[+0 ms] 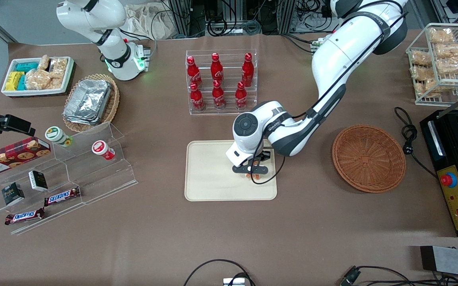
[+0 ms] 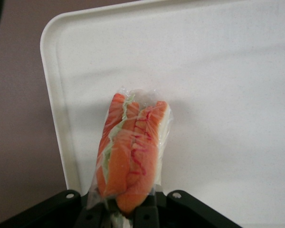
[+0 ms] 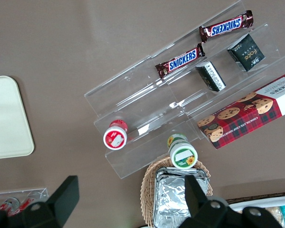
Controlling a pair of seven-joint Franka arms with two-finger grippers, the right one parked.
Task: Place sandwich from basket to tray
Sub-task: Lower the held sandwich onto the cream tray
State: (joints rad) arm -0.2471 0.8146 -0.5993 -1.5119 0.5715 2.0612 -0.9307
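My left gripper (image 1: 251,172) hangs low over the cream-beige tray (image 1: 209,178), near the tray's edge toward the working arm's end. Its fingers are shut on the sandwich (image 2: 132,152), a clear-wrapped wedge showing orange and green filling; the wrist view has it held just above the tray (image 2: 228,95) surface, close to the rim. In the front view only a bit of orange sandwich (image 1: 254,175) peeks out under the gripper. The reddish-brown wicker basket (image 1: 368,157) sits on the table toward the working arm's end, with nothing in it.
A clear rack of red bottles (image 1: 219,81) stands farther from the front camera than the tray. A paler basket of foil containers (image 1: 90,102), a white snack bin (image 1: 38,76) and an acrylic shelf (image 1: 70,174) lie toward the parked arm's end. A black appliance (image 1: 457,167) sits beside the basket.
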